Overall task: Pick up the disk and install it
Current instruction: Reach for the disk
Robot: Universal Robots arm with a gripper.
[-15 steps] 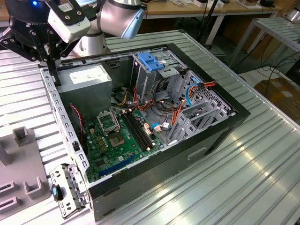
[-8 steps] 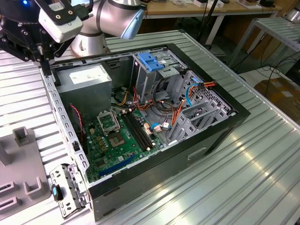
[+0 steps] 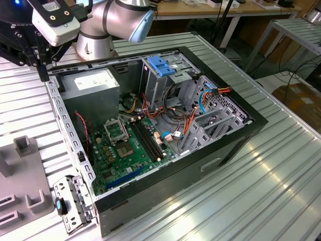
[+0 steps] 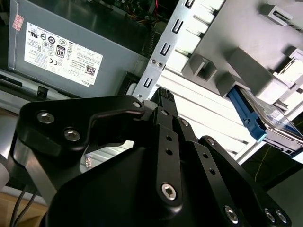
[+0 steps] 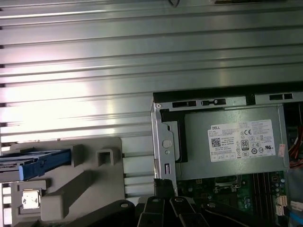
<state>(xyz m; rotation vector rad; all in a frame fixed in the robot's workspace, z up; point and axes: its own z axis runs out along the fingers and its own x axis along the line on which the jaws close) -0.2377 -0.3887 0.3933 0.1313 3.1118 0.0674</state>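
Near the computer case [image 3: 165,186], claw [image 4: 160,93] narrow and empty, disk [image 5: 42,160] apart in grey holder [image 5: 90,184].

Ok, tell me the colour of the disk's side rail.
Blue, along the edge of the disk; clearest in the second wrist view.

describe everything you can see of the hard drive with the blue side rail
The rectangular hard drive with a blue plastic side rail appears to stand on its edge in a grey moulded holder on the ribbed metal table. The rail, seen in both wrist views, runs along its long edge. Its body is cut off at the picture edge, so its label cannot be told.
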